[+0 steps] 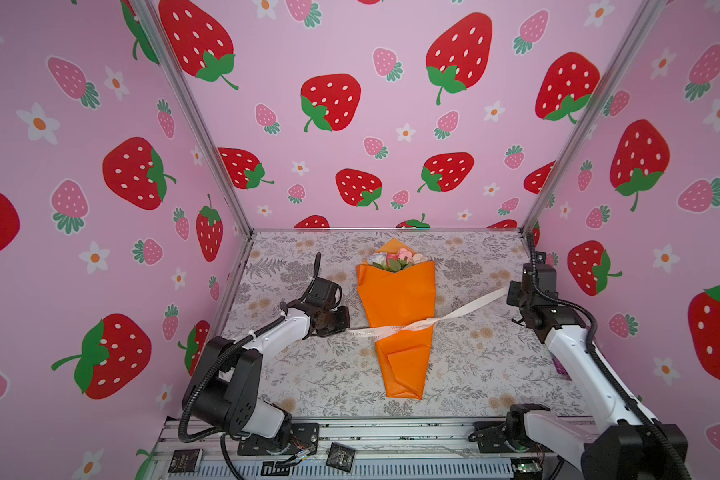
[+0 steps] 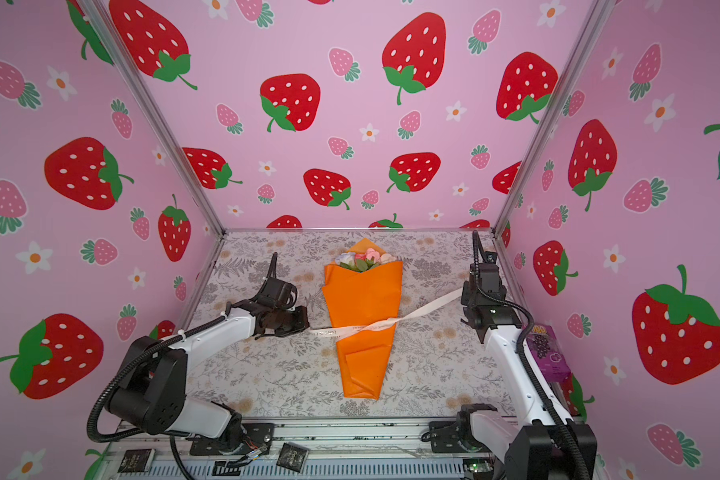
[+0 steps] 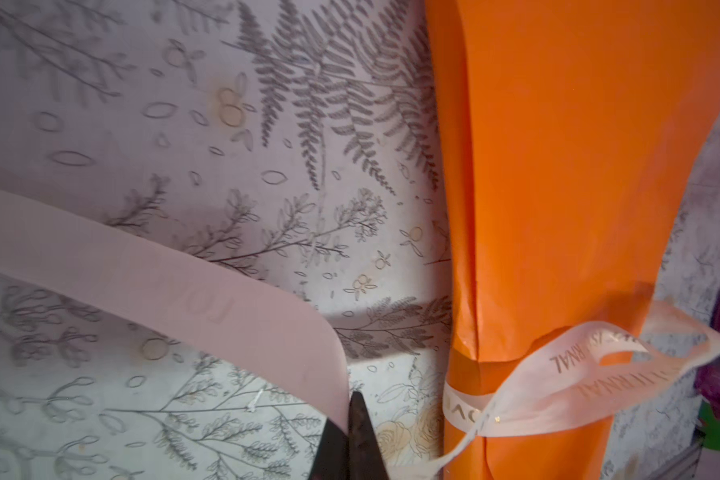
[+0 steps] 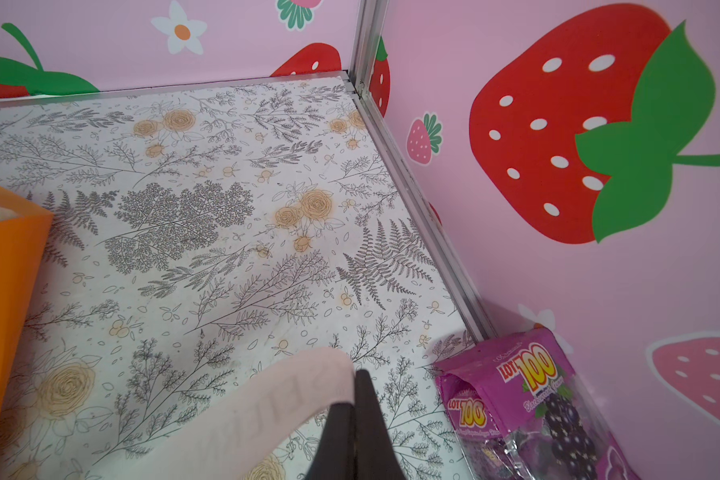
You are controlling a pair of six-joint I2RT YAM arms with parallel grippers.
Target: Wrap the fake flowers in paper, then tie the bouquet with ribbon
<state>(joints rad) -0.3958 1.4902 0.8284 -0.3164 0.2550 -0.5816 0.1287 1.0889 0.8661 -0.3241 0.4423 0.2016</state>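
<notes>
- Found the bouquet of fake flowers [image 1: 395, 259] lying flat mid-table in an orange paper cone [image 1: 395, 299], blooms toward the far wall.
- Saw a cream ribbon [image 1: 470, 308] wrapped and crossed over the cone's narrow near part.
- Noted the left gripper [image 3: 352, 401] pinched fully closed on the ribbon's left end, just left of the cone.
- Noted the right gripper [image 4: 355, 376] clamped tight on the right end, near the right wall.
- Spotted a purple candy bag [image 4: 533, 399] on the table [image 1: 308, 374] by that wall.
</notes>
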